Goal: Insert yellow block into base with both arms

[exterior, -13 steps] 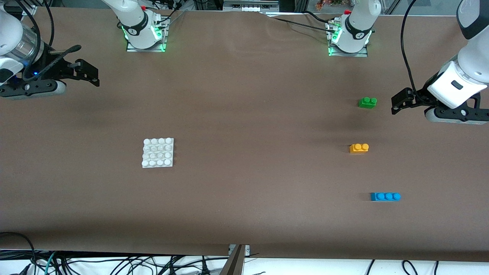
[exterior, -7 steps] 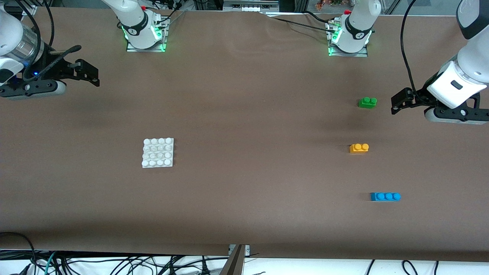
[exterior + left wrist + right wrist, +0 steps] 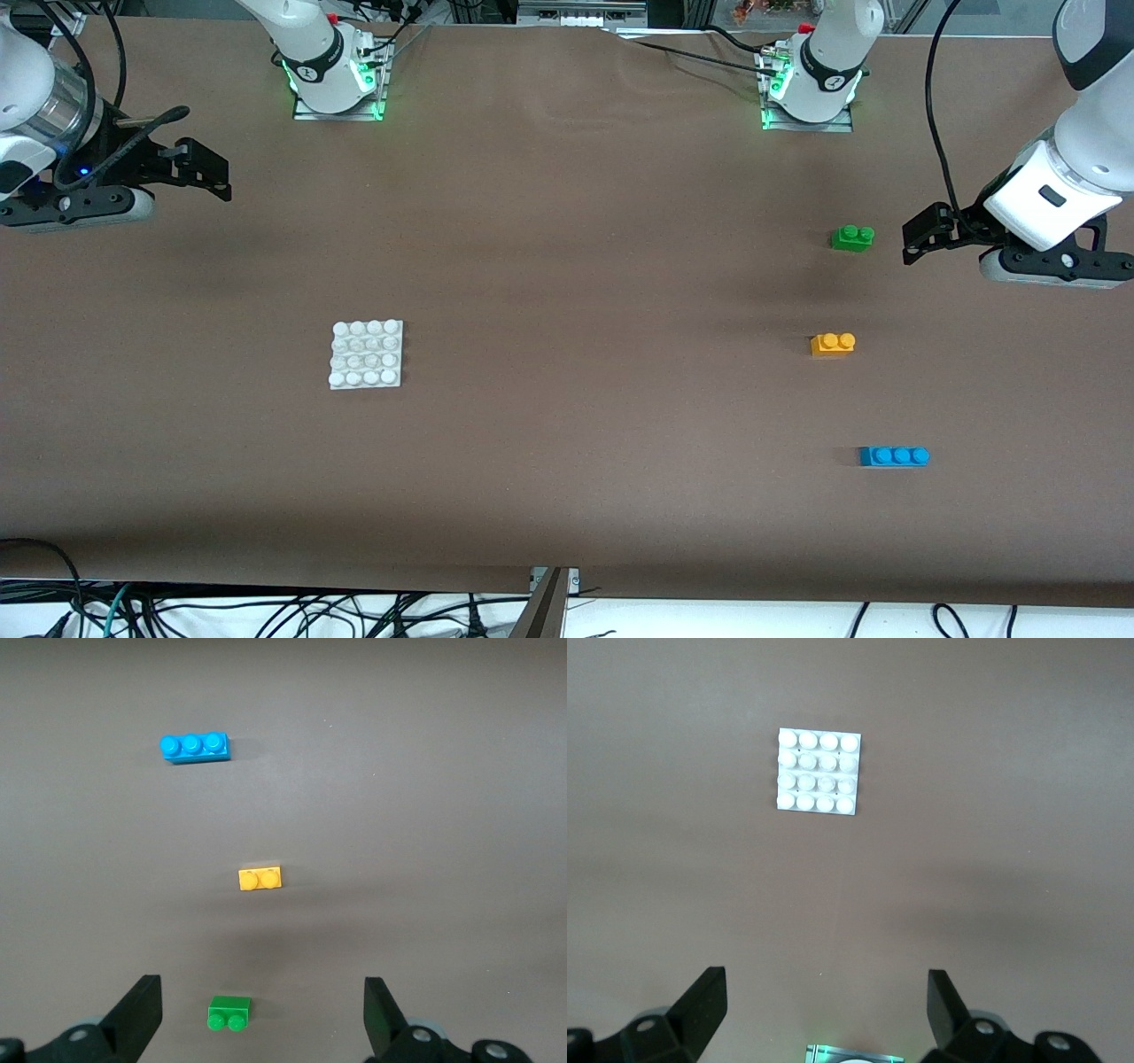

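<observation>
Both sets of jaws stand wide apart, and we see nothing between them. Our left gripper (image 3: pixel 917 241) hangs in the air over the worktop (image 3: pixel 567 292) at the left arm's end, just beside the green brick (image 3: pixel 852 237) and apart from it. In the left wrist view its fingers (image 3: pixel 137 1014) frame the green brick (image 3: pixel 229 1013), with the yellow block (image 3: pixel 260 878) and the blue brick (image 3: pixel 194 747) lined up past it.

Our right gripper (image 3: pixel 213 175) hangs over the worktop at the right arm's end, well apart from the base (image 3: pixel 367 354). In the right wrist view the base (image 3: pixel 819 772) lies flat, studs up, with the fingers (image 3: pixel 700 1005) spread in the foreground.

We find the yellow block (image 3: pixel 833 344) resting studs up on the worktop toward the left arm's end, between the green brick and the blue brick (image 3: pixel 893 456): nearer to the front camera than the green one, farther from it than the blue one. It touches neither brick, and lies well apart from the base.
</observation>
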Robot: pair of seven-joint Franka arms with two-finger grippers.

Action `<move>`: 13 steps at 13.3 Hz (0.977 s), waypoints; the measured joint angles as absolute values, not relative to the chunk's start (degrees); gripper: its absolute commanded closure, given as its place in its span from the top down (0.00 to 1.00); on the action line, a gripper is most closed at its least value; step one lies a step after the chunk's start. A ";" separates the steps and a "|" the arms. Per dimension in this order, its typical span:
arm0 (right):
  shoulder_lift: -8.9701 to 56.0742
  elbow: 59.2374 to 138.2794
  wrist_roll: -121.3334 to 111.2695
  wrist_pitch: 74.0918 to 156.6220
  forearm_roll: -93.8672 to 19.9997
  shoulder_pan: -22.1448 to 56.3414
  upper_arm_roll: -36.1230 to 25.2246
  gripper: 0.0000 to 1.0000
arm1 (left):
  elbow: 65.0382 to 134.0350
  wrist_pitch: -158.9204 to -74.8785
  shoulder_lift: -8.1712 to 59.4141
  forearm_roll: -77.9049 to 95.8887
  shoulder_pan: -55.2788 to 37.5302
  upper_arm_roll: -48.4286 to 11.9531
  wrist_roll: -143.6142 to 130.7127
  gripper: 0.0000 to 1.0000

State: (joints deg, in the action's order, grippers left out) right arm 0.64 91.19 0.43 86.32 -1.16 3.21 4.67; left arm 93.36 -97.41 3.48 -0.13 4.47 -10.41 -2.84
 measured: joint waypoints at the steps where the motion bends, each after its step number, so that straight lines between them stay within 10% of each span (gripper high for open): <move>1: 0.68 91.19 0.43 86.31 -1.16 3.21 4.67 1.00 | 93.36 -97.41 3.48 -0.13 4.47 -10.45 -2.84 1.00; 13: 12.47 91.66 2.47 97.87 -1.14 3.21 4.65 1.00 | 93.35 -97.41 3.50 -0.13 4.48 -10.45 -2.85 1.00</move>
State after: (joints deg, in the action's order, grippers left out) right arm 12.47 91.66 2.47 97.87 -1.14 3.21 4.65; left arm 93.35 -97.41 3.50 -0.13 4.48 -10.45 -2.85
